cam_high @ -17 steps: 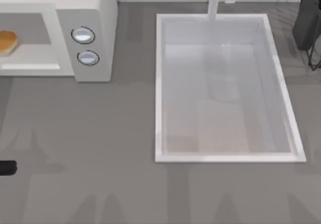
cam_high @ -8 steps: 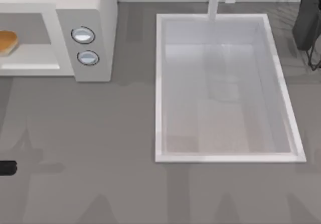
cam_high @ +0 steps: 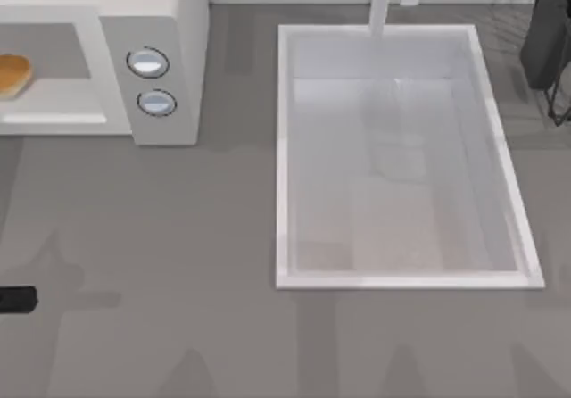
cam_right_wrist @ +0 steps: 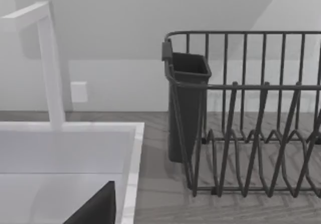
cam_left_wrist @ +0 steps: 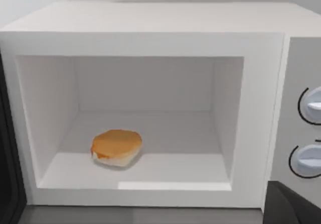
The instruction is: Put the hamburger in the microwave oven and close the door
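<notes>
The hamburger [cam_left_wrist: 116, 147] sits on the floor of the microwave oven [cam_high: 161, 59], in the left half of its open cavity, where it also lay a second ago. At the top view's left edge a dark piece [cam_high: 16, 299] now reaches slightly further onto the table [cam_high: 178, 264]. Whether either claw is apart or together cannot be told.

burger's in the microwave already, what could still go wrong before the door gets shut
1. The hamburger sits toward the front of the microwave oven's floor, so a hard door swing might jolt it, though it looks clear of the opening.
2. The door appears as a dark edge beside the cavity, wide open. The closing sweep is long, and a push might slip off.
</notes>
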Controlling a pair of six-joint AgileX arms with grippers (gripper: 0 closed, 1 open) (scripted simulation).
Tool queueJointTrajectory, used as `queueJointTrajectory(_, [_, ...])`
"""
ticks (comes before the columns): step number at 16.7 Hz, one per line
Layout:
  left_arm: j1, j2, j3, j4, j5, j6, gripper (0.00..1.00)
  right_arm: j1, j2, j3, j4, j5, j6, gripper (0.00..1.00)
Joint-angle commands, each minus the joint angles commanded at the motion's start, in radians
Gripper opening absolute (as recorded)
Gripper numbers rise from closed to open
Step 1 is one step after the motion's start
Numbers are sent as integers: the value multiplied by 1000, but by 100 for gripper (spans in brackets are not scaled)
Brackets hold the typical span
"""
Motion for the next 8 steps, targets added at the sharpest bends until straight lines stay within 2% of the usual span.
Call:
queueJointTrajectory(3, [-46,-12,12,-24,-46,0,0,0,0,0,0,0,0,100])
queueJointTrajectory(8, [-44,-5,9,-19,-45,-1,0,0,0,0,0,0,0,100])
